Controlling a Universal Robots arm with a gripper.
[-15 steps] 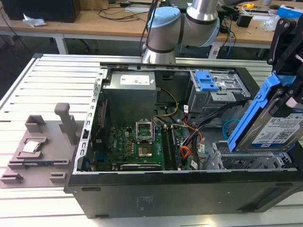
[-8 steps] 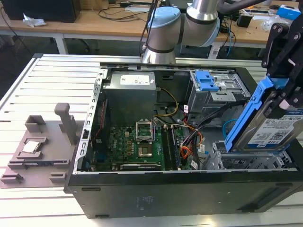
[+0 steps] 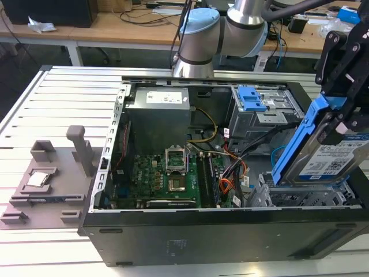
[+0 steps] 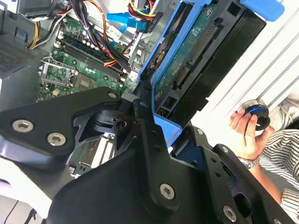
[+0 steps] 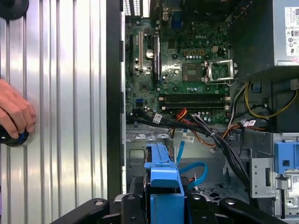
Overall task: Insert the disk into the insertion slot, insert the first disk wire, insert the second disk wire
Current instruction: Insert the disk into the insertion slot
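Note:
The disk (image 3: 334, 156), a silver drive with a white label in a bright blue carrier, hangs tilted with its handle end up. My gripper (image 3: 344, 115) is shut on its upper part. Its lower edge hovers just above the insertion slot (image 3: 308, 199), the low grey perforated cage at the front corner of the open computer case, on the exterior view's right. The second wrist view shows the disk's (image 4: 196, 51) circuit-board side held in my gripper (image 4: 163, 128). The first wrist view shows the blue carrier (image 5: 163, 184) over the grey bay (image 5: 140, 149). A loose blue cable (image 5: 194, 168) lies in the bay.
A taller grey cage with blue latches (image 3: 258, 104) stands behind the slot. Black and orange wire bundles (image 3: 230, 167) run between motherboard (image 3: 164, 179) and cages. A person's hand (image 5: 14, 112) rests on a black knob on the slatted table (image 3: 63, 104). A grey fixture (image 3: 52, 173) sits at the exterior view's left.

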